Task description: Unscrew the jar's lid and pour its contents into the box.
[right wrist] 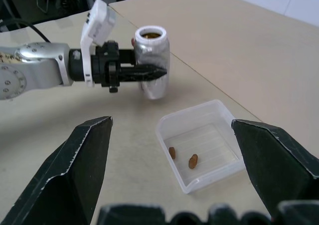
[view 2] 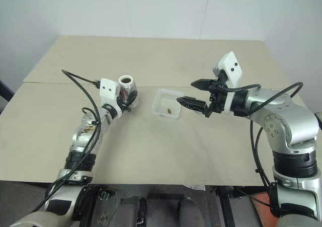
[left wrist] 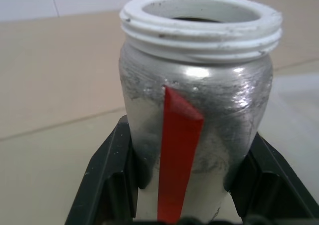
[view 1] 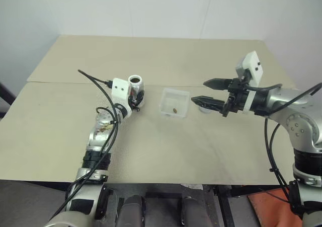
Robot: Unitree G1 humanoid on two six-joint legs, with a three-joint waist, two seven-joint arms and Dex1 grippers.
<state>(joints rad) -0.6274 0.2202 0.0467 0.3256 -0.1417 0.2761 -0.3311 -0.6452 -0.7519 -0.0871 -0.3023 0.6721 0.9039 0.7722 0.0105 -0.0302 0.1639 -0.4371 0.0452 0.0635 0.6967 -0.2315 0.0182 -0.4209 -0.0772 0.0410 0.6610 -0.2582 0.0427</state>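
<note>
My left gripper (view 1: 135, 97) is shut on the jar (view 1: 135, 81), a silvery cylinder with a red stripe (left wrist: 177, 150). The jar stands upright on the table, left of the box, with its white threaded mouth (left wrist: 199, 15) uncovered. The box (view 1: 166, 94) is a clear shallow tray at the table's middle, and the brown contents (right wrist: 193, 160) lie in it as two small lumps. My right gripper (view 1: 199, 91) hangs open just right of the box, fingers pointing towards it, with nothing between them. A small pale round piece (view 1: 205, 108), apparently the lid, lies on the table under its lower finger.
The beige table (view 1: 151, 151) has a seam running across behind the jar and box. Black cables (view 1: 95, 78) loop off my left forearm. An orange object (view 1: 264, 204) lies on the floor past the table's near right corner.
</note>
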